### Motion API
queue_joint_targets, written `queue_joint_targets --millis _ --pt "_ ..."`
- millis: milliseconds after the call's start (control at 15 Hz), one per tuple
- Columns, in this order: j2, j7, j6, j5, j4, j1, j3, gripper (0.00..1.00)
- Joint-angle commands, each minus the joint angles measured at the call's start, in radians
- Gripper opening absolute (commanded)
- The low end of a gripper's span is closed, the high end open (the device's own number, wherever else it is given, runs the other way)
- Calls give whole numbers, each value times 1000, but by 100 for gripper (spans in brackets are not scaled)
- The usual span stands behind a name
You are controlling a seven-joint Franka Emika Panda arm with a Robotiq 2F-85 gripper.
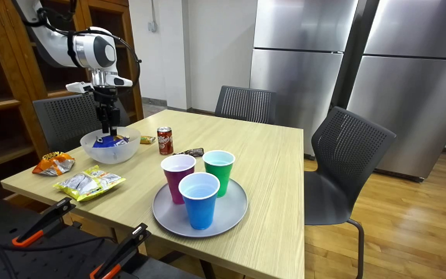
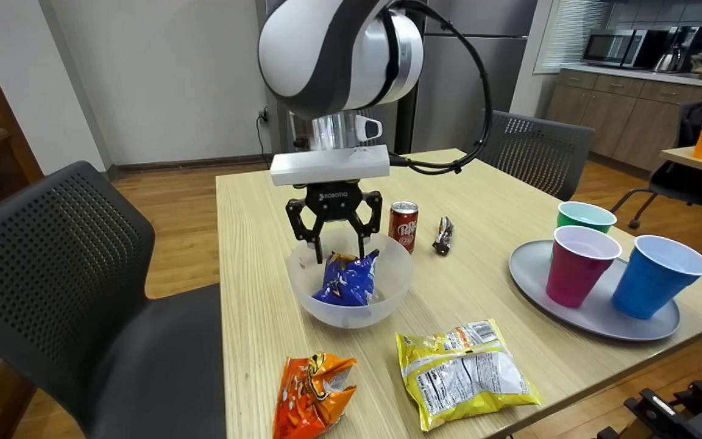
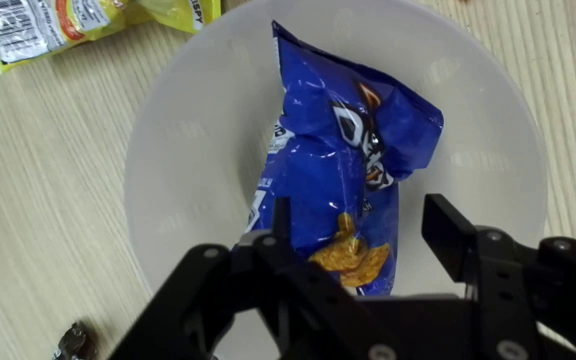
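A frosted white bowl (image 2: 351, 316) stands on the wooden table, and in it lies a blue chip bag (image 3: 313, 160) with chips pictured at one end. My gripper (image 2: 340, 256) points straight down over the bowl, its jaws well apart. In the wrist view the left finger (image 3: 281, 220) overlaps the bag's edge while the right one is over the bare bowl. Nothing is gripped between them; whether the left fingertip touches the bag I cannot tell. In an exterior view the gripper (image 1: 109, 131) hides part of the blue bag (image 1: 105, 142) inside the bowl (image 1: 110, 155).
Near the bowl are a yellow bag (image 2: 467, 372), an orange bag (image 2: 313, 390), a soda can (image 2: 403, 225), a dark wrapper (image 2: 443, 236) and a small packet (image 1: 147, 140). A grey plate (image 1: 229, 217) carries blue (image 1: 199, 205), green (image 1: 219, 172) and magenta (image 1: 176, 180) cups. Chairs surround the table.
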Motion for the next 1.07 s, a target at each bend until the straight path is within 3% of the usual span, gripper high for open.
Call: queue_joint_targets --millis 0,1000 --pt "-91 23 9 -11 -76 5 2 99" --pt "-352 -26 45 -55 -375 -21 29 100"
